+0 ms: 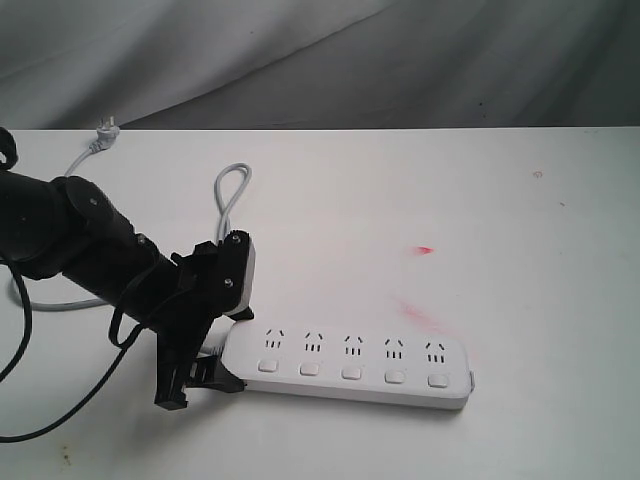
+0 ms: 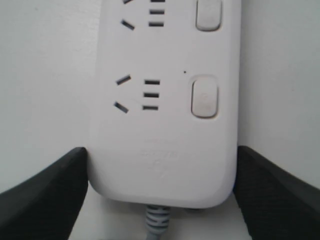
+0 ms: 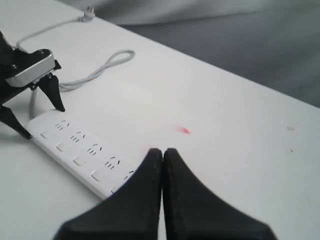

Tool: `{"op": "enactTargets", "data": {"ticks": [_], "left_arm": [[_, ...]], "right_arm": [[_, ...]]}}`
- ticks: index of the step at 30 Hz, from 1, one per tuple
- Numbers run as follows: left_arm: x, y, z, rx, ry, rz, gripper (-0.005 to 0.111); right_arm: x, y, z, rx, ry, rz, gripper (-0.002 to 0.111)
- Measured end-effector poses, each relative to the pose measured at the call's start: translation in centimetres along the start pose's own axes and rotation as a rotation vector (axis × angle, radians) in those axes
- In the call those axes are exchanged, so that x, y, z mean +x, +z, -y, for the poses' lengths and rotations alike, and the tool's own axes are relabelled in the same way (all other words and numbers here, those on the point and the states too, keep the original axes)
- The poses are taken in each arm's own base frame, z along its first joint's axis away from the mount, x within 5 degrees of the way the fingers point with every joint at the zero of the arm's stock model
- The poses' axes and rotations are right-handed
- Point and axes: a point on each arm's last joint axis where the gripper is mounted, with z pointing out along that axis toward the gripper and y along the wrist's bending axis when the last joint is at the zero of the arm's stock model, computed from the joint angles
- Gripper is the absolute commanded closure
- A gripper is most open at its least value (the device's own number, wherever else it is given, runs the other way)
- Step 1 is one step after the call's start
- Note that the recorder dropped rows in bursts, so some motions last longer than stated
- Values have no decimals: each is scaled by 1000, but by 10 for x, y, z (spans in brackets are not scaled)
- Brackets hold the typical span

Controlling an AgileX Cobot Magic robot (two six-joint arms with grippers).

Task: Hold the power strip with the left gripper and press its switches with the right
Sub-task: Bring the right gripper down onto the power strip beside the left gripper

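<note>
The white power strip (image 1: 350,365) lies flat near the table's front, its five switches (image 1: 351,372) in a row below the sockets. My left gripper (image 1: 226,350) straddles the strip's cord end. In the left wrist view its black fingers (image 2: 60,190) press against both long sides of the power strip (image 2: 165,125), just behind the first switch (image 2: 205,96). My right gripper (image 3: 162,151) is shut with nothing in it and is high above the table, well away from the strip. The exterior view does not show the right gripper.
The thin grey cord (image 1: 232,190) loops behind the left arm and runs to a plug (image 1: 105,130) at the table's back left. Faint red marks (image 1: 424,250) stain the white table (image 1: 520,250). Grey cloth (image 1: 400,60) hangs behind.
</note>
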Motion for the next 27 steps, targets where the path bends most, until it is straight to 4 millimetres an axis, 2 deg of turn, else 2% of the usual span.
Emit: {"op": "enactTargets", "data": {"ticks": [3, 8, 11, 16, 22, 27], "left_arm": [[0, 0, 0, 0, 0, 0, 40], [0, 0, 0, 0, 0, 0, 40], [0, 0, 0, 0, 0, 0, 40], [0, 0, 0, 0, 2, 0, 40], [0, 0, 0, 0, 2, 0, 40], [0, 0, 0, 0, 2, 0, 40]], "right_arm": [[-21, 20, 4, -16, 10, -74, 108], [-46, 68, 7, -65, 48, -223, 108], [-60, 95, -3, -136, 32, -298, 108], [-80, 134, -31, -339, -176, -393, 108], [-86, 184, -52, -584, -326, -468, 108], [-72, 224, -59, -641, -415, -509, 108]]}}
